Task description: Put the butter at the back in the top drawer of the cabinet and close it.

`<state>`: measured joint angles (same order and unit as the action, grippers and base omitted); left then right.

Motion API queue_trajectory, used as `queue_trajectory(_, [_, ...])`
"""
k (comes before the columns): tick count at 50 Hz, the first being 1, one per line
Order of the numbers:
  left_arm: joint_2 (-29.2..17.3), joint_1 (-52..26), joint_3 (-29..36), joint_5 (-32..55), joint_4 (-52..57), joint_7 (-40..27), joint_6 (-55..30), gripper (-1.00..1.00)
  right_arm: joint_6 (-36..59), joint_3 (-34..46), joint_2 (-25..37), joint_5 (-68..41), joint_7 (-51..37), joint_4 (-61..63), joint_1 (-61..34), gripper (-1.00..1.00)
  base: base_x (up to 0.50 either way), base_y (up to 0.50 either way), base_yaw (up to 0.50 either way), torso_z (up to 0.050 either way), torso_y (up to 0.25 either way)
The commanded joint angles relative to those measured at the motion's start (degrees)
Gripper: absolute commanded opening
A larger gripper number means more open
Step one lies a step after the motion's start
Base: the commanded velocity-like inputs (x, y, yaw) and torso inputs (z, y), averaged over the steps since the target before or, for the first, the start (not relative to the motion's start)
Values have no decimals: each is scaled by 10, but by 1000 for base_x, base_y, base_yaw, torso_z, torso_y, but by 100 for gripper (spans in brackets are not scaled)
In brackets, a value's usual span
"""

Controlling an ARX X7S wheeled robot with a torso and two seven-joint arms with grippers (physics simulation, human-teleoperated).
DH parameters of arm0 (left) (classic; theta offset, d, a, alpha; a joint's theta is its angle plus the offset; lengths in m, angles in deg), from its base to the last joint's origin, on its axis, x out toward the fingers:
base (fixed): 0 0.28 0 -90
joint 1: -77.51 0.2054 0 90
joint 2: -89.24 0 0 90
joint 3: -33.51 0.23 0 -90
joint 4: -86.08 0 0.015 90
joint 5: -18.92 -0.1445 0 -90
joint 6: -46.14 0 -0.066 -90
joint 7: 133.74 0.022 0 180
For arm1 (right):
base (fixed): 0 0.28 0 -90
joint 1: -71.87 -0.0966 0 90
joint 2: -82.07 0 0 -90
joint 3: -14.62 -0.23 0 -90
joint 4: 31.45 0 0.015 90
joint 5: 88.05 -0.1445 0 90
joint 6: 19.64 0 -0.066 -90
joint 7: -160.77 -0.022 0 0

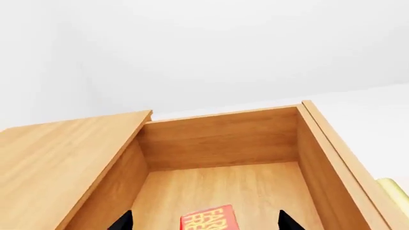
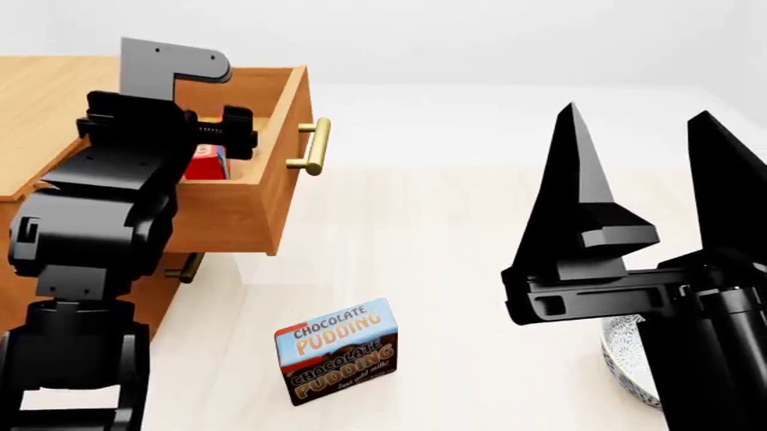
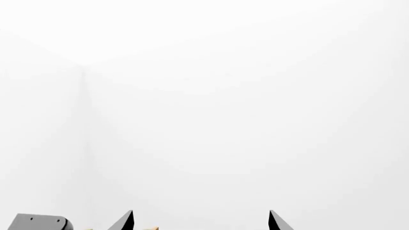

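Note:
The butter [image 1: 208, 218], a small red box with yellow lettering, lies on the floor of the top drawer [image 1: 217, 139], which stands pulled out of the cabinet [image 2: 36, 90]. My left gripper [image 1: 206, 221] hangs open over it, and its fingertips [image 1: 124, 221] stand well clear on either side. In the head view the butter [image 2: 207, 163] shows red behind my left arm, inside the top drawer [image 2: 287, 180]. My right gripper [image 2: 638, 112] is raised at the right, open and holding nothing.
A blue-and-brown Chocolate Pudding box [image 2: 336, 350] stands on the floor in front of the cabinet. A patterned bowl [image 2: 626, 359] sits at the lower right, partly behind my right arm. The drawer's brass handle [image 2: 309, 146] juts rightwards. A lower drawer's handle [image 2: 186, 267] shows beneath.

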<state>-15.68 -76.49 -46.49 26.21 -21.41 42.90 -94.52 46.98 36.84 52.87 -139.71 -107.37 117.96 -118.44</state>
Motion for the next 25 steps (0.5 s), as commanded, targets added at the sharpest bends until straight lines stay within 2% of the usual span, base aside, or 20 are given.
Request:
queue_trajectory(1, [-2, -1, 3, -3, 16, -8, -5, 100, 2, 0, -2, 0, -2, 0, 1, 100, 0, 0, 0, 0, 0])
queue_trajectory(13, [-3, 11, 0, 17, 113, 3, -34, 100, 3, -3, -5, -1, -3, 1, 1, 100, 0, 0, 0, 0, 0])
queue_trajectory(25, [-1, 43, -5, 52, 265, 17, -77, 100, 1, 9, -10, -2, -10, 4, -16, 100, 0, 0, 0, 0, 0])
